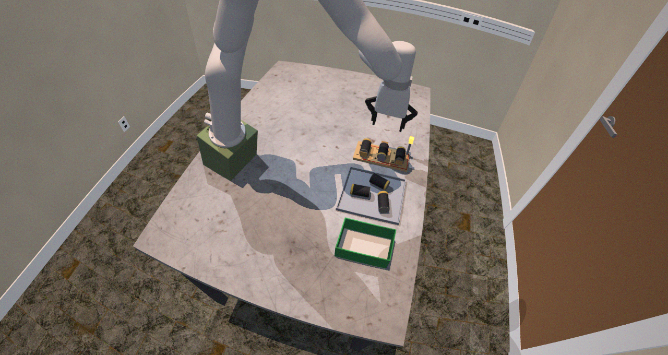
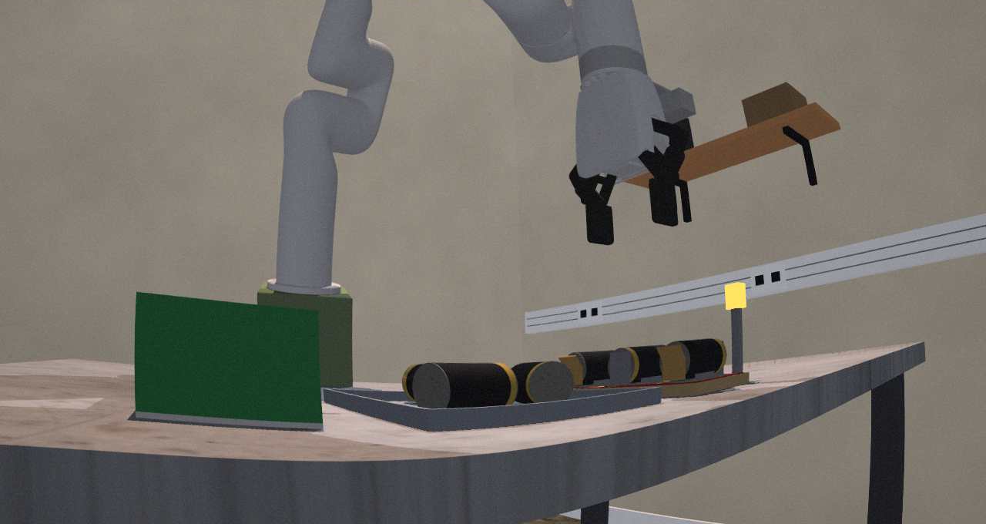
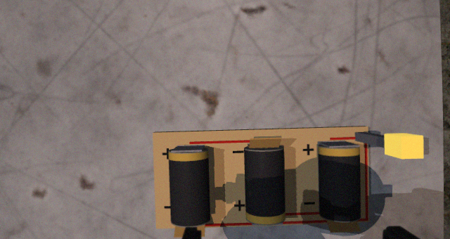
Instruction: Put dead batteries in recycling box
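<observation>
A tan holder board (image 1: 381, 155) carries three black batteries with yellow bands; it also shows in the wrist view (image 3: 260, 177). Its yellow bulb (image 1: 410, 140) is lit, seen too in the side view (image 2: 735, 295) and the wrist view (image 3: 403, 145). Three more batteries lie loose in a grey tray (image 1: 371, 194). The green recycling box (image 1: 365, 242) stands upright in front of the tray, empty. My gripper (image 1: 390, 118) hangs open and empty high above the holder board, also in the side view (image 2: 631, 210). Only its fingertips show at the wrist view's bottom edge.
The arm's green base block (image 1: 227, 149) stands at the table's left. The holder, tray and box line up near the table's right edge. A wall shelf (image 2: 744, 138) with a brown block is behind the gripper in the side view.
</observation>
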Tool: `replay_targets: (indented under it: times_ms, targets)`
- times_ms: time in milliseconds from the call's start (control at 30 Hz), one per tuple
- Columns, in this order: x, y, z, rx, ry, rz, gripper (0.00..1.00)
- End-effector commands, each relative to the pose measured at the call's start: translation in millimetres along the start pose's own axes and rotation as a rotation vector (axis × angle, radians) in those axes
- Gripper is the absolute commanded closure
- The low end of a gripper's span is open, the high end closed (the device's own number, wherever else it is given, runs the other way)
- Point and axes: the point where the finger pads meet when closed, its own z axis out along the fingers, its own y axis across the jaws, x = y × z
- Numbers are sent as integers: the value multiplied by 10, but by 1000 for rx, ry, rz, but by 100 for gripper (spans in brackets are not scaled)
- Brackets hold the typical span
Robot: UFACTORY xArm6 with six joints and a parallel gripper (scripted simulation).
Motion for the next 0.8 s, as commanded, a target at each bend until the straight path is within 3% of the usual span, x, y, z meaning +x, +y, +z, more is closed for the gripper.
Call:
replay_targets:
  times_ms: [0, 400, 433, 767]
  targets:
    - [60, 19, 13, -8, 8, -32, 0]
    - [60, 19, 13, -8, 8, -32, 0]
    - [59, 19, 13, -8, 8, -32, 49]
    - [52, 29, 18, -7, 10, -32, 49]
